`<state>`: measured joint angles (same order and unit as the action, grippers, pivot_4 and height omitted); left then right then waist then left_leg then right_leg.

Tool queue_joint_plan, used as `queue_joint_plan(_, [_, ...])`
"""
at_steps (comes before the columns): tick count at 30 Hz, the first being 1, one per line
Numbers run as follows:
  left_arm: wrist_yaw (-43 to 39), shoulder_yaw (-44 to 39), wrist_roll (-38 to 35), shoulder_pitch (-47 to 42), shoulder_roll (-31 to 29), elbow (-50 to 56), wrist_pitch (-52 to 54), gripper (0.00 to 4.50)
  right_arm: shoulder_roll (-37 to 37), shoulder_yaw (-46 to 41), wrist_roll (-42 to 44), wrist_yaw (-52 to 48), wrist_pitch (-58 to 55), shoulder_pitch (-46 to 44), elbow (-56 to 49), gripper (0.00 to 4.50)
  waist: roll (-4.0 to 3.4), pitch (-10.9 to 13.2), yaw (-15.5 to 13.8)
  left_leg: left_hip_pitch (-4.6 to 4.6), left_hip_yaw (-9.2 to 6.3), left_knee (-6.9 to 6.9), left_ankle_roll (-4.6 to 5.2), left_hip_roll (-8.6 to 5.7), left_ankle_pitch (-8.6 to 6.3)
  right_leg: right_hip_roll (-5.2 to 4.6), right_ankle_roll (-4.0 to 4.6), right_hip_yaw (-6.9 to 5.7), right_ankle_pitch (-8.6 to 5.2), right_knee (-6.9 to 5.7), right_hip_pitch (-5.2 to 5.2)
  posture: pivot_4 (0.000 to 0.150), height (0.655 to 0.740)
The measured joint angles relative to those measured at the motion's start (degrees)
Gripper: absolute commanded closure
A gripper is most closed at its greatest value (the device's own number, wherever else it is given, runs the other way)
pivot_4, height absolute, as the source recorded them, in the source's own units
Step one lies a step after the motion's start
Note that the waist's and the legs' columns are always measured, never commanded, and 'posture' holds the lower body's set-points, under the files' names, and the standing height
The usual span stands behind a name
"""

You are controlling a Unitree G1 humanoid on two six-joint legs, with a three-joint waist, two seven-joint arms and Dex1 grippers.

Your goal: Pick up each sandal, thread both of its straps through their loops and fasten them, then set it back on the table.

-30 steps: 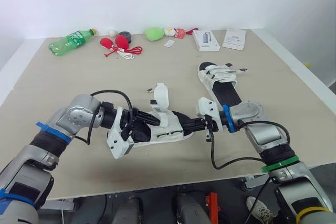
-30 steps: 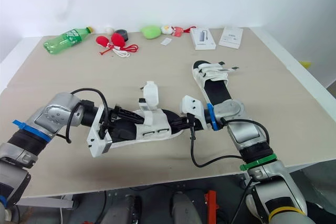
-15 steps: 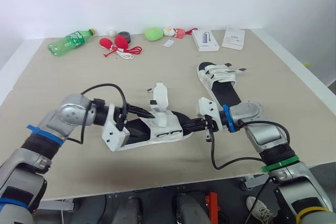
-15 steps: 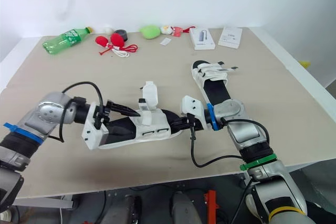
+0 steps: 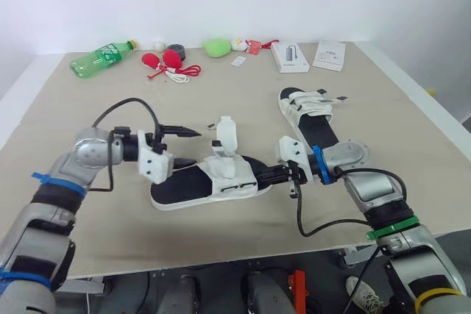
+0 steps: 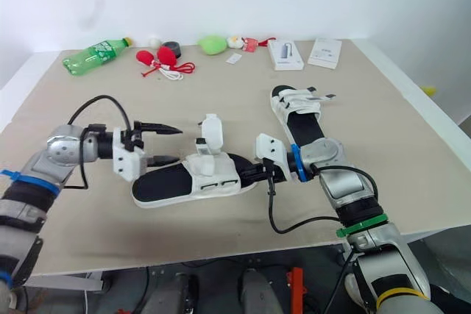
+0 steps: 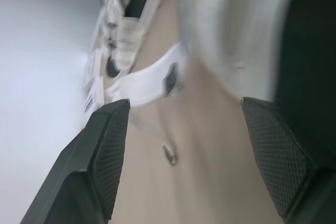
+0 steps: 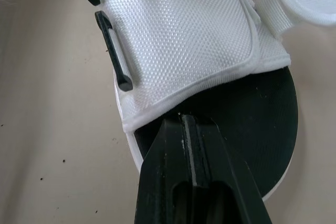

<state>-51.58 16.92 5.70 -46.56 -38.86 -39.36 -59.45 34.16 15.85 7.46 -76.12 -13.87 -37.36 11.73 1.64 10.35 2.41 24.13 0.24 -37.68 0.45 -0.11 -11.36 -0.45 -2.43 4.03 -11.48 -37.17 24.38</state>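
Sandal lay between the grippers. Left gripper gaped beside its bare end; right gripper, fingers together, touched its strapped end.

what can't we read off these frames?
Left wrist view: near sandal smeared by blur; its loops unreadable.
Right wrist view: right gripper tips at that sandal's black insole, just short of the white upper; nothing seen pinched between them.
Eye views: far sandal strap fastening too small to judge.
White boxes: print too small.
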Motion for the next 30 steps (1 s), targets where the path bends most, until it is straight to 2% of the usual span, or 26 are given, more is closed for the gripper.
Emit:
queue_joint_plan(8, [3.32,0.62,4.25,-3.57,4.5,-4.8,-0.51,1.03,0.07,0.07,-0.04,0.09,-0.14,-0.17,0.06,4.5,0.0,0.0,0.12,0.02,-0.02,0.01,0.0,-0.01,0.0,0.0,0.0,0.04,0.01,0.0,0.03,0.15,0.74])
queue_joint_plan(23, [2.3,1.47,5.46,-5.13,5.98,-7.95,-1.99,1.03,0.21,0.05,0.0,0.79,-1.07,-0.02,-0.38,4.5,0.0,0.0,0.1,0.02,-0.06,0.01,0.0,-0.02,0.0,-0.01,-0.01,0.04,0.01,0.0,0.02,0.15,0.74])
queue_joint_plan(26, [2.18,1.58,5.5,-5.13,6.14,-7.95,-2.02,1.92,0.21,0.06,0.04,1.03,-1.13,0.06,-0.49,4.5,0.0,0.0,0.1,0.02,-0.06,0.01,0.0,-0.02,0.0,-0.01,-0.02,0.04,0.02,0.0,0.02,0.15,0.74])
queue_joint_plan(30, [2.16,3.01,5.91,-5.13,6.58,-7.94,-3.14,3.88,0.21,0.06,0.04,1.07,-1.14,0.07,-0.49,4.5,0.0,0.0,0.1,0.02,-0.06,0.01,0.0,-0.02,0.0,-0.01,-0.01,0.04,0.02,0.0,0.02,0.15,0.74])
